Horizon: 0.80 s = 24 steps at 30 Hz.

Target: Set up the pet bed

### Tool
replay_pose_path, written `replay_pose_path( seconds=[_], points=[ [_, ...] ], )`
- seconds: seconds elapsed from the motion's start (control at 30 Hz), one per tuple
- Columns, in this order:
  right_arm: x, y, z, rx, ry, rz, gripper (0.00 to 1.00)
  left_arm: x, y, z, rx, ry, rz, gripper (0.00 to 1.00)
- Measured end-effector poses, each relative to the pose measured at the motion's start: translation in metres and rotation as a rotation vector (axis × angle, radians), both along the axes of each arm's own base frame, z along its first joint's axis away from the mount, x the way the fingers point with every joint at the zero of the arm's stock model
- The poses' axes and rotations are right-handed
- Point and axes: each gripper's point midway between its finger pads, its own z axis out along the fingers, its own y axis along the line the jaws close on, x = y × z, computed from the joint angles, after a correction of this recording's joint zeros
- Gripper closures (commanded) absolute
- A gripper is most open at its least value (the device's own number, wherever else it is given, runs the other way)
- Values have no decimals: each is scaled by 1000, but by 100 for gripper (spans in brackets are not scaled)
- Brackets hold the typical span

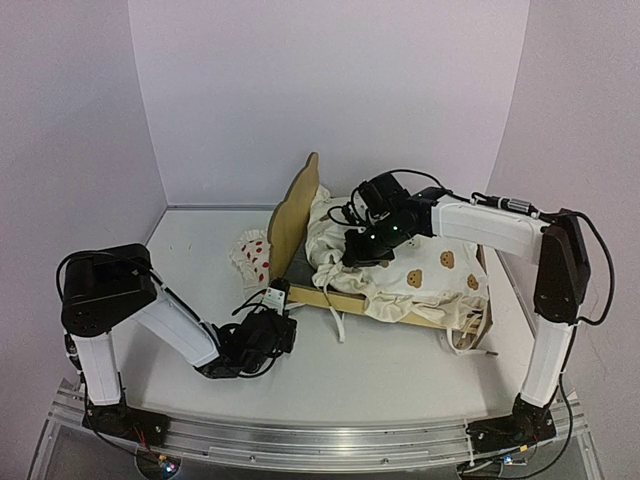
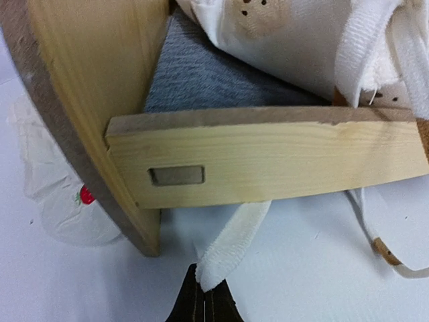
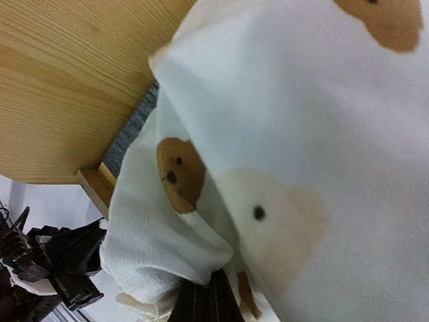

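Our left gripper (image 2: 204, 303) is pinched tight on 1 cushion tie (image 2: 234, 235), and the right gripper (image 3: 209, 300) is clamped on the cushion (image 1: 435, 272). It's bunched half inside the pet bed (image 1: 293, 212), far-centre. The strawberry pillow (image 1: 250, 258) sits outside on the left. We reckon flattening the cushion and placing the pillow remain. White table (image 1: 400, 365), plain lilac walls (image 1: 230, 90).

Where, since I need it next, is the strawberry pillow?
In the top view, the strawberry pillow lies on the table just left of the headboard of the pet bed, outside its frame.
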Motion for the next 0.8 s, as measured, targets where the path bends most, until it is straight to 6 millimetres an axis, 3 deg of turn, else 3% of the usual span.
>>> replay_pose_path(
  seconds=[0.2,0.47,0.53,0.7,0.8],
  points=[
    [3,32,9,51,2,31,100,0,38,-7,52,104,98,100],
    [11,63,7,84,14,28,98,10,97,1,69,199,242,100],
    [13,68,4,86,21,27,90,11,106,3,65,218,262,100],
    [20,77,-8,84,33,13,51,10,126,2,65,278,310,100],
    [19,78,-12,78,36,14,38,4,134,-8,87,337,320,100]
  ],
)
